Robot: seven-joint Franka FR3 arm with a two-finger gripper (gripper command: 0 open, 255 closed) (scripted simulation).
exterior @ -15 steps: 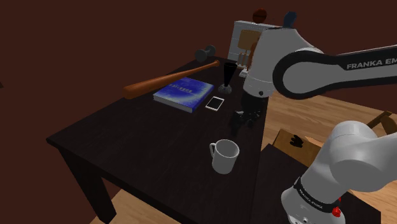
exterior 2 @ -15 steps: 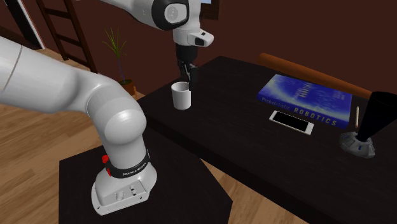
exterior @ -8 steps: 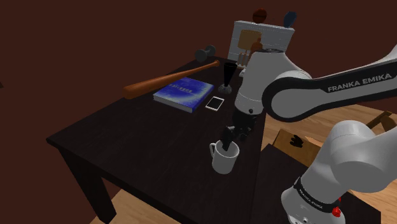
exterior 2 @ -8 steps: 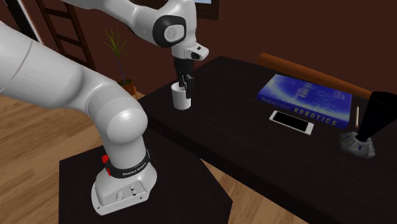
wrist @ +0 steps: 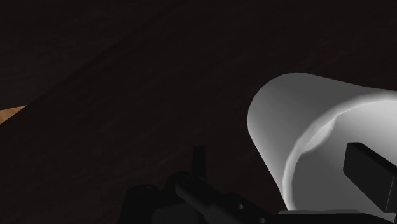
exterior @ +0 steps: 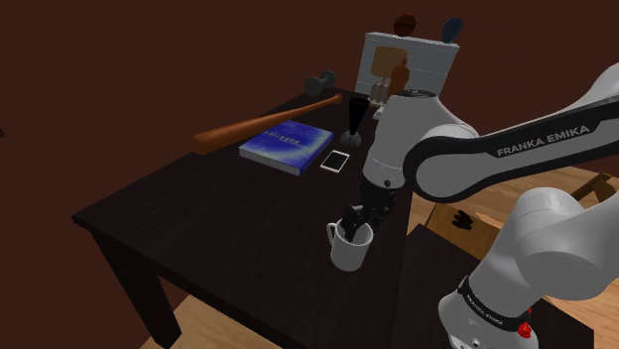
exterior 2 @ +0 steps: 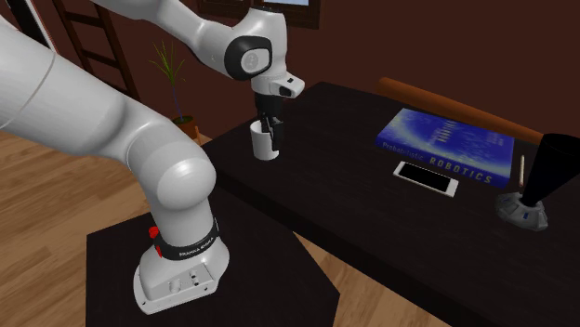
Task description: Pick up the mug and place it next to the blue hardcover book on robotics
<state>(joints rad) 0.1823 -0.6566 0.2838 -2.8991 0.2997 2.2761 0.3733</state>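
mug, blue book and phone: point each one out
mug point(exterior: 347, 254), shoulder view, on its white outer wall below the rim.
blue book point(exterior: 287, 147), shoulder view, middle of its cover.
phone point(exterior: 335, 161), shoulder view, centre of its black screen.

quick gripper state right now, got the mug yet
Gripper: open, one finger inside the white mug, one outside its wall, not clasping it.

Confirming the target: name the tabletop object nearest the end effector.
The white mug: the end effector straddles its rim; book, phone and bat lie far off.
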